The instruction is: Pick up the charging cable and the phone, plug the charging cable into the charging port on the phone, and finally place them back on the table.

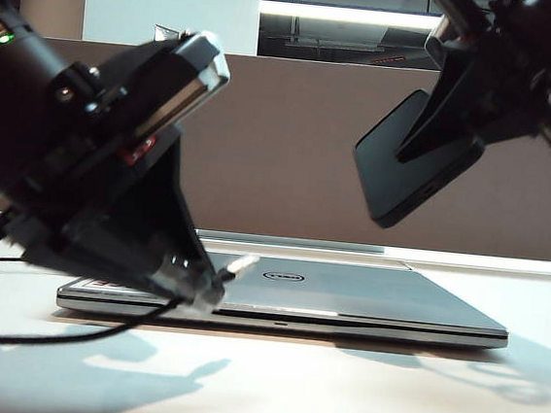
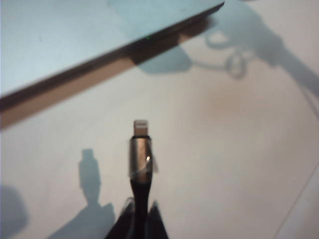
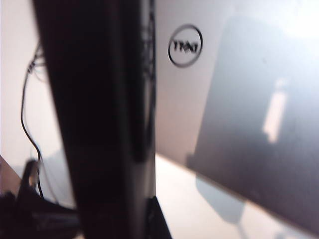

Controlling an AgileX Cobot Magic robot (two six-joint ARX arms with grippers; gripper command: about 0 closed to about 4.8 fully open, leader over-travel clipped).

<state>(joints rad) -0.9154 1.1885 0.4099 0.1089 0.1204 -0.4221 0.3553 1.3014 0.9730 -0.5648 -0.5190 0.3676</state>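
Overhead lighting is bright; a ceiling light strip [image 1: 353,14] glows at the top of the exterior view. The table [image 1: 355,390] is washed pale, with soft-edged arm shadows on it. Both arms read as near-black silhouettes with little surface detail. In the left wrist view the image is soft throughout; the plug tip [image 2: 141,127] is mildly blurred. The right wrist view is heavily defocused: the phone [image 3: 99,114] is a dark blur, and glare, probably reflected light, whitens the laptop lid [image 3: 294,30].
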